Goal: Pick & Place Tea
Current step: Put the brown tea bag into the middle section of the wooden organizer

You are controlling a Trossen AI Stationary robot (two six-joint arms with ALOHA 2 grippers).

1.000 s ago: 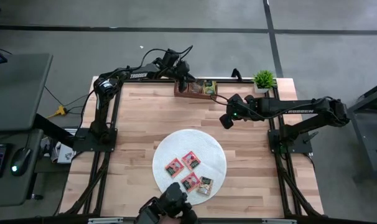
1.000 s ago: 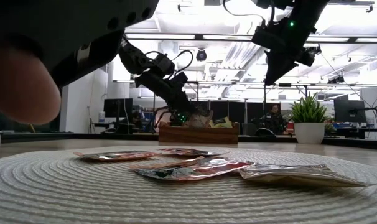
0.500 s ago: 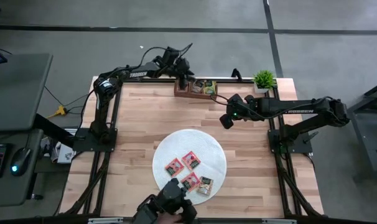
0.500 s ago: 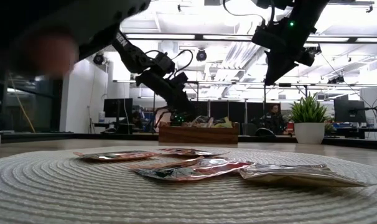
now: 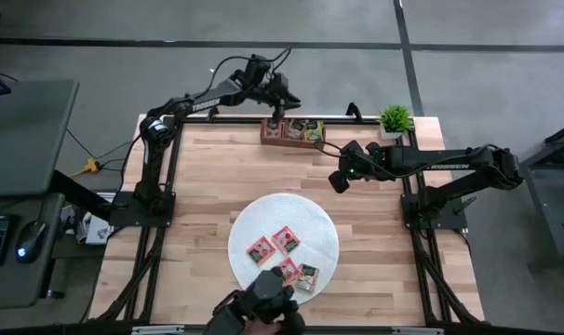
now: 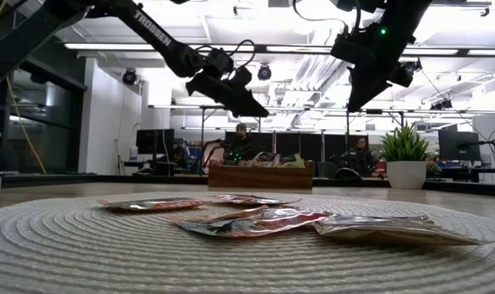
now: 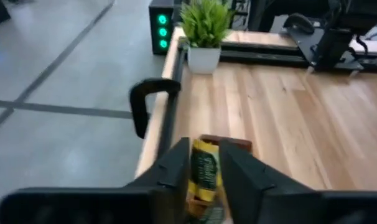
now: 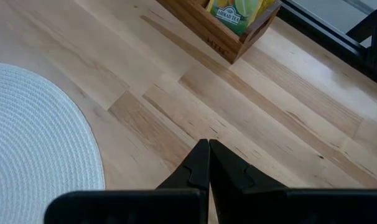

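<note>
Wooden table [image 5: 208,195], left hand [image 7: 208,180] slightly open and empty, right hand [image 8: 208,163] closed empty, "TROSSEN" arms.

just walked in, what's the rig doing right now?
It's moving tea packets between the wooden tray at the table's far edge and the round white mat near the front. The left pincer is up above the tray with nothing between its fingers. Four packets lie on the mat, and more stand in the tray. The right pincer is shut and empty, hovering over bare table between tray and mat. A dark object at the front edge overlaps the mat.
</note>
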